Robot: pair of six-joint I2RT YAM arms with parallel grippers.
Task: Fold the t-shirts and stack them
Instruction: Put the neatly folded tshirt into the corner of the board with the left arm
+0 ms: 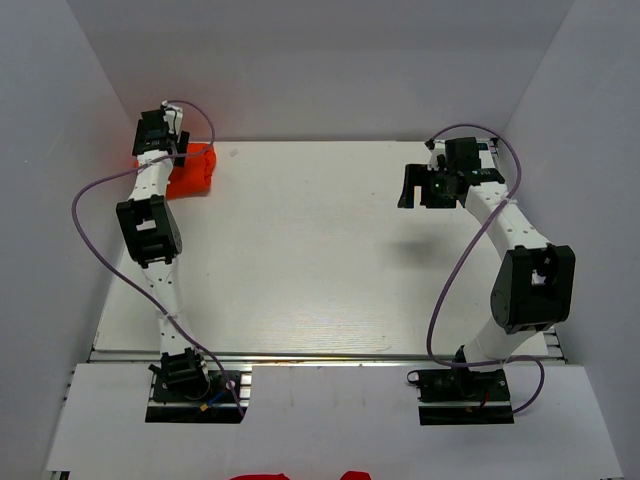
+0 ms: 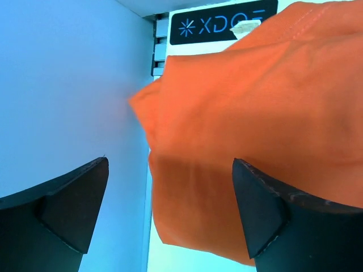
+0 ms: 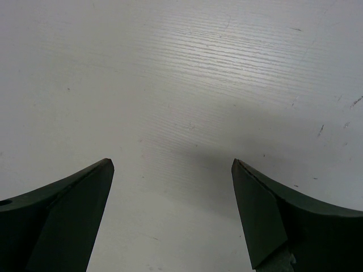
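Looking down from the top camera, I see the left jaws at the far left corner of the bench [image 1: 330, 250]. They sit right over a folded orange-red t-shirt [image 1: 192, 170] that pokes out to their right. The right jaws hang above bare bench, well apart from it.

On the left wrist camera, the jaws stand wide apart, gripping nothing. The t-shirt [image 2: 255, 124] lies ahead and to their right, beside the wall [image 2: 68, 85].

On the right wrist camera, the jaws gape wide on nothing, with only bench [image 3: 181, 85] between them.
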